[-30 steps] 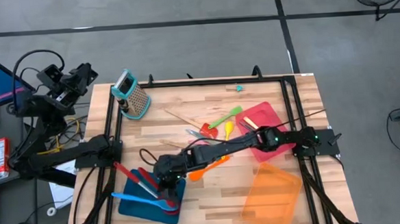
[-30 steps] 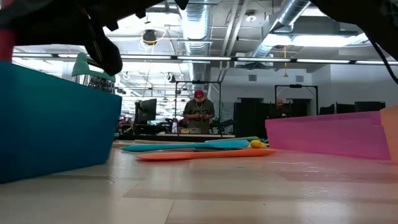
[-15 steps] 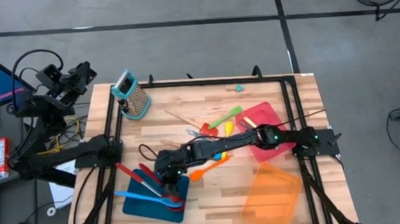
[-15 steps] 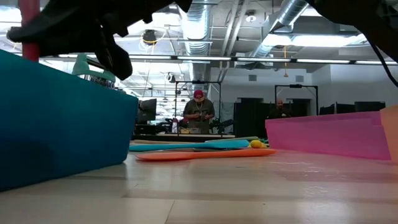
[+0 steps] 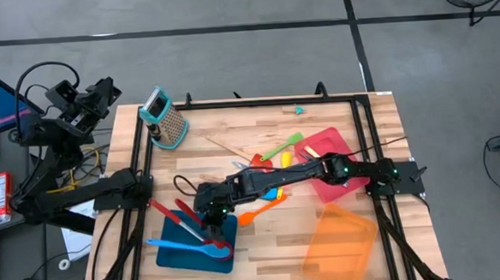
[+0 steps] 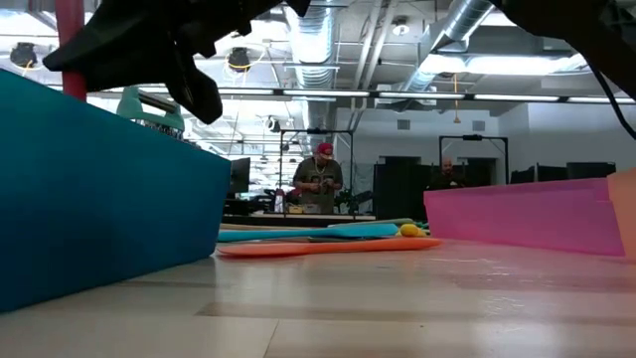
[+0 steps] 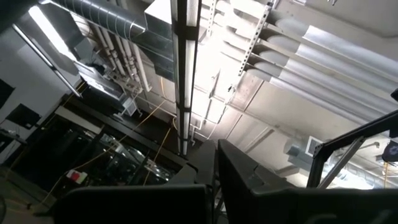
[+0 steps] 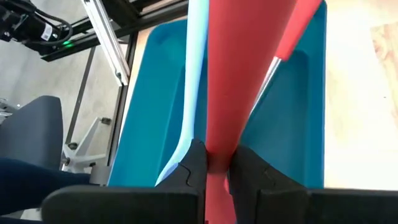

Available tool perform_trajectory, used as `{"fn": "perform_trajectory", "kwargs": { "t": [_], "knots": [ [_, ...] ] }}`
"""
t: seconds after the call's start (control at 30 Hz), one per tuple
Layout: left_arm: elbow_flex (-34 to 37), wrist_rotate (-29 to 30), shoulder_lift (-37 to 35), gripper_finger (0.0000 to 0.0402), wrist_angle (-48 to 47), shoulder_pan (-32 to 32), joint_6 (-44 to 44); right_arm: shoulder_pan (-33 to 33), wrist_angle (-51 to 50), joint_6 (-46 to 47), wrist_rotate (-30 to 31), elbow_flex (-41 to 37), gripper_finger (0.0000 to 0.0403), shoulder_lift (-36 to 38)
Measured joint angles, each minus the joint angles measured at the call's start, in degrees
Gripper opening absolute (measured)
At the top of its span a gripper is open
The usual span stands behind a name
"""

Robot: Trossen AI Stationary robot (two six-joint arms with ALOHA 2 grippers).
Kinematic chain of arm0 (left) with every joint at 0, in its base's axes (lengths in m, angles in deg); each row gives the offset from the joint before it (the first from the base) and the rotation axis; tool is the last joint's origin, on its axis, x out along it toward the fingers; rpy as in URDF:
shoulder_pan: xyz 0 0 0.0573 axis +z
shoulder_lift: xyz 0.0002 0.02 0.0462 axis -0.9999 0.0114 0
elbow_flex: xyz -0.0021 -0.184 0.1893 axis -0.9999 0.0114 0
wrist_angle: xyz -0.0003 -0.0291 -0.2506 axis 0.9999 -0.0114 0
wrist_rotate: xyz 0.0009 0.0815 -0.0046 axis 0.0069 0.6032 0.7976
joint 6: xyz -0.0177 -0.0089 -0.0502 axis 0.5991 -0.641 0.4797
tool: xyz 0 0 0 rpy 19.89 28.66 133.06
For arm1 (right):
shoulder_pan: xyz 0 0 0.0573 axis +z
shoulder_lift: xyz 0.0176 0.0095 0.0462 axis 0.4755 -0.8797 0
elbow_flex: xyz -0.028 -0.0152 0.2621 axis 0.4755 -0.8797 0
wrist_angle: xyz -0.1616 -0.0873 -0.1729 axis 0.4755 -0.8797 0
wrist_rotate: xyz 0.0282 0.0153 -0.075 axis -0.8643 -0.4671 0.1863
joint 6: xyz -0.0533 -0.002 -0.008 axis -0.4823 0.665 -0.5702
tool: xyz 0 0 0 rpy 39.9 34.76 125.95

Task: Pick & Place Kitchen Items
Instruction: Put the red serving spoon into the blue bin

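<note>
Clamping a red spatula (image 8: 239, 81) lengthwise, the right gripper (image 8: 214, 168) points its long axis along the blue tray (image 8: 298, 143).

R arm reaches from its base at mid-right of the high view across to lower centre-left, forearm almost level, wrist bent down. R gripper (image 5: 214, 230) sits low there; in its wrist view the two dark fingers (image 8: 189, 169) show at bottom centre, pinched close w/ only a thin gap, clamped on a red utensil (image 8: 239, 74). L arm is folded up at upper left of the high view, off the table edge, elbow high, wrist tipped up toward the ceiling. L gripper (image 7: 211, 177) at bottom centre of its wrist view, fingers pressed together, holding nothing
</note>
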Motion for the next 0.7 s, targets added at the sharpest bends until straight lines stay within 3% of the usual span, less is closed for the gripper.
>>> {"fn": "perform_trajectory", "kwargs": {
  "t": [0.33,0.7],
  "knots": [
    [0.0,0.0,0.0,0.0001,0.0,0.0,0.0,-1.0,-4.1,-0.2,0.0,0.0,0.0029,1.9],
    [0.0,-0.1,0.0,0.0001,0.0,0.0,0.0,-0.1,-2.2,-2.3,1.8,-0.1,0.0029,0.8]
  ]
}}
